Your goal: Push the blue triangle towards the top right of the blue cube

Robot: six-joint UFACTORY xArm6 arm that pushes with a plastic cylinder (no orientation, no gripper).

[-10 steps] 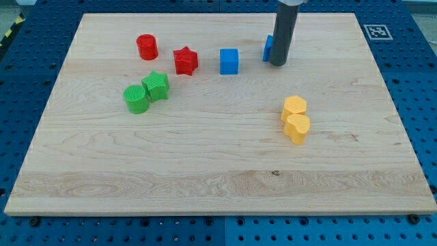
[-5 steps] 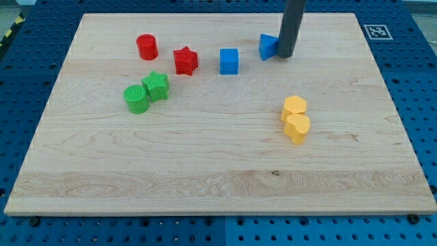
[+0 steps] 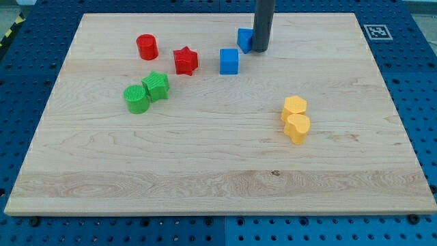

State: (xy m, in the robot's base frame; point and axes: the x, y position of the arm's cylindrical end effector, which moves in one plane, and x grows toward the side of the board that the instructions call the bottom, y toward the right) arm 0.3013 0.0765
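Note:
The blue triangle (image 3: 244,39) lies near the view's top, just up and right of the blue cube (image 3: 229,61). My tip (image 3: 261,49) stands against the triangle's right side, and the rod hides part of it. The cube sits a short way below and left of the triangle, not touching it.
A red star (image 3: 185,60) and a red cylinder (image 3: 147,46) lie left of the cube. A green star (image 3: 156,86) and a green cylinder (image 3: 136,99) touch further left. Two yellow blocks (image 3: 295,117) sit together at the right of the wooden board (image 3: 218,171).
My tip has moved left along the view's top, pushing the blue triangle left until it lies close to the blue cube's upper right. The other blocks have not moved.

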